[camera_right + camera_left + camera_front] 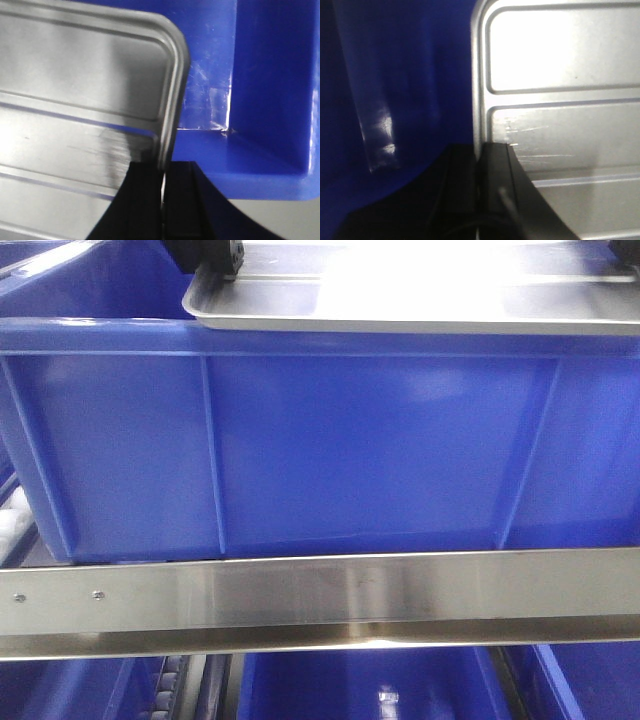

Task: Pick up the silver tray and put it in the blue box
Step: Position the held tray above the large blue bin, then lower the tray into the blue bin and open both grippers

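Over the open mouth of the blue box (350, 450), roughly level and at about rim height: the silver tray (400, 300). Clamped on its left rim by the left end effector (480, 165), one finger inside the rim and one outside; gripped the same way on the right rim by the right end effector (162, 172). Judged to be the placing step: grasp made, tray still above the blue walls, apparently not yet down on the floor inside. Next, probably: lower both arms together and evenly, keep the tray flat and clear of the walls, and part the fingers only once it is seated. Watch for a corner catching the rim, or a tilt if one side drops first
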